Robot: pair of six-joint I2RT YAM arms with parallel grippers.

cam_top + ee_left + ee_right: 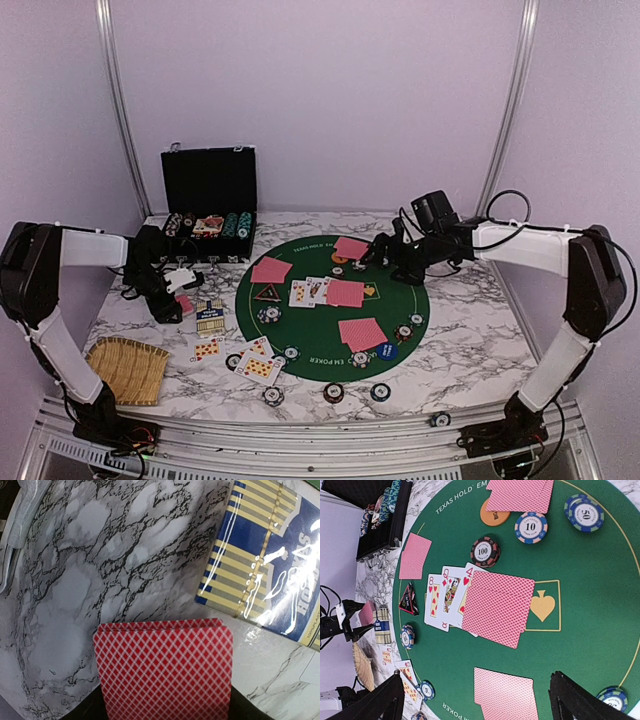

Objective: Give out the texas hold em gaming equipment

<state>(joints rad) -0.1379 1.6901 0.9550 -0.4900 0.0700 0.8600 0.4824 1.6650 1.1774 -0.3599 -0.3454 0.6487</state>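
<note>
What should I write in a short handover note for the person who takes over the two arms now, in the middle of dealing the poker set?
Left gripper: opening around the red-backed deck, close to the marble table, beside the card box.
Right gripper: open, empty, above the green mat.
Done: three face-up cards in the centre, face-down hands around them, the 100 chip and orange button on the mat.
Left, I think: several chips lie off the mat in front; more sit in the case.
</note>
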